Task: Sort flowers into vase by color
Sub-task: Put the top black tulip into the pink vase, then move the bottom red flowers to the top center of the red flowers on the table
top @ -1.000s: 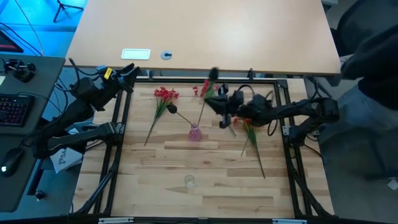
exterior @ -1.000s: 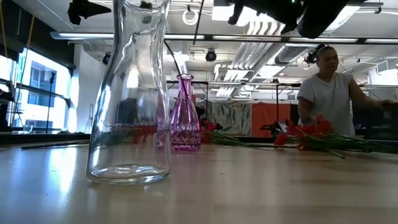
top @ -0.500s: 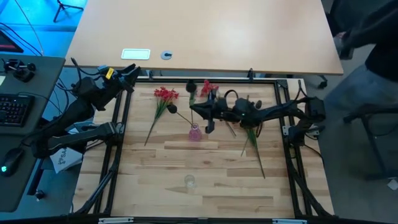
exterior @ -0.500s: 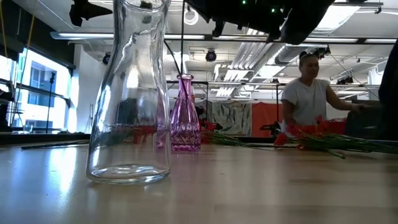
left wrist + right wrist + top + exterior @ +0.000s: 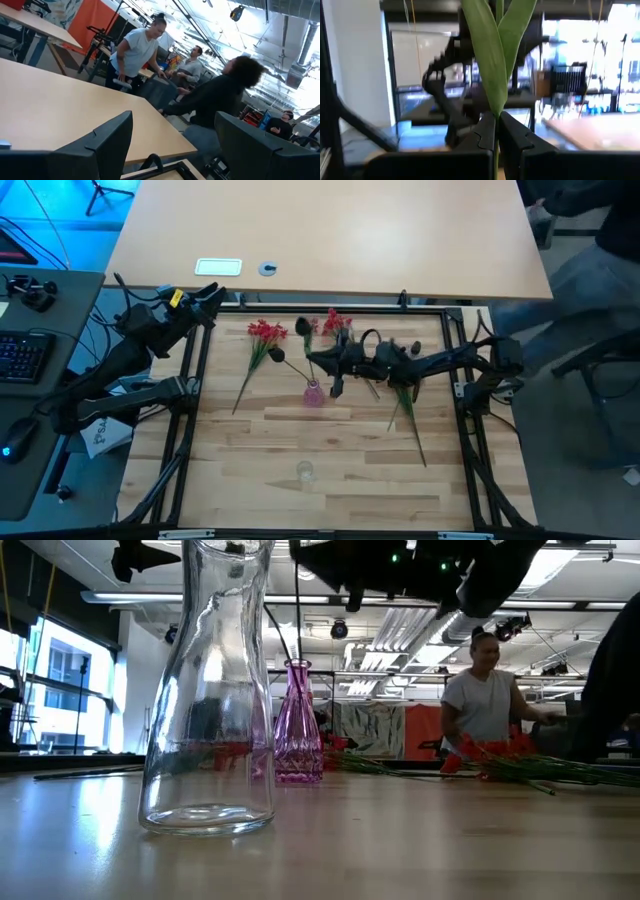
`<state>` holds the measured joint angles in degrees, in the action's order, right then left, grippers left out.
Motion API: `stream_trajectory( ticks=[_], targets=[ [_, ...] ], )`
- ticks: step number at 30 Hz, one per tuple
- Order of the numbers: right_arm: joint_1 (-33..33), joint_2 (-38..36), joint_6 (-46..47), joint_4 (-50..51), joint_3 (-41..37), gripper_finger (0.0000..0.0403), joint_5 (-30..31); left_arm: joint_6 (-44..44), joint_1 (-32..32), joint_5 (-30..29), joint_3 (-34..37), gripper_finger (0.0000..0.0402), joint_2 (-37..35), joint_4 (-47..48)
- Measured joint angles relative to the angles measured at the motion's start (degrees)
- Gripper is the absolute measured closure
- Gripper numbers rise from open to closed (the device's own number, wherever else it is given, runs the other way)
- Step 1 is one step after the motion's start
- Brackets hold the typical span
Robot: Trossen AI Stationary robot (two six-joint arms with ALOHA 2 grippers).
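Our right gripper (image 5: pixel 318 360), clamped on a flower (image 5: pixel 496 45), hangs over the pink vase (image 5: pixel 314 393); we should keep the stem upright for the narrow neck.

Left tool (image 5: pixel 172 150) with fingers (image 5: pixel 107 140) spread, tan tabletop (image 5: pixel 60 107) ahead, 4 people (image 5: pixel 137 50) beyond

Pink vase (image 5: pixel 314 393); red flowers (image 5: pixel 266 331); green leaves (image 5: pixel 495 45).

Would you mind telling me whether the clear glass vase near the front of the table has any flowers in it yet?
No, the clear glass vase stands empty in the low view, with nothing inside it down to its base.
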<state>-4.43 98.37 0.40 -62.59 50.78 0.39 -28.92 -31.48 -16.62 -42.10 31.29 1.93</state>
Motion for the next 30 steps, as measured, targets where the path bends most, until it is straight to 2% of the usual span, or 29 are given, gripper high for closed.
stream_trajectory(
  ticks=[5, 16, 22, 30],
  targets=[
    [-0.02, -0.26, 4.18, 0.53, -0.65, 0.0403, 0.01, -0.01, 0.0, 0.05, 0.02, 0.0131, 0.0, 0.3],
    [-0.02, -0.33, 4.37, 3.74, -0.71, 0.0397, 0.04, -0.01, 0.0, 0.58, 0.02, 0.0131, 0.74, 1.77],
    [0.08, -1.31, 8.15, 6.45, -0.69, 0.0335, 0.04, -0.01, 0.0, 0.61, 0.02, 0.0131, 1.4, 1.73],
    [0.09, -6.5, 5.14, 20.17, -0.65, 0.0243, 0.01, -0.01, 0.02, 0.61, 0.02, 0.0131, 1.73, 1.69]
  ],
)
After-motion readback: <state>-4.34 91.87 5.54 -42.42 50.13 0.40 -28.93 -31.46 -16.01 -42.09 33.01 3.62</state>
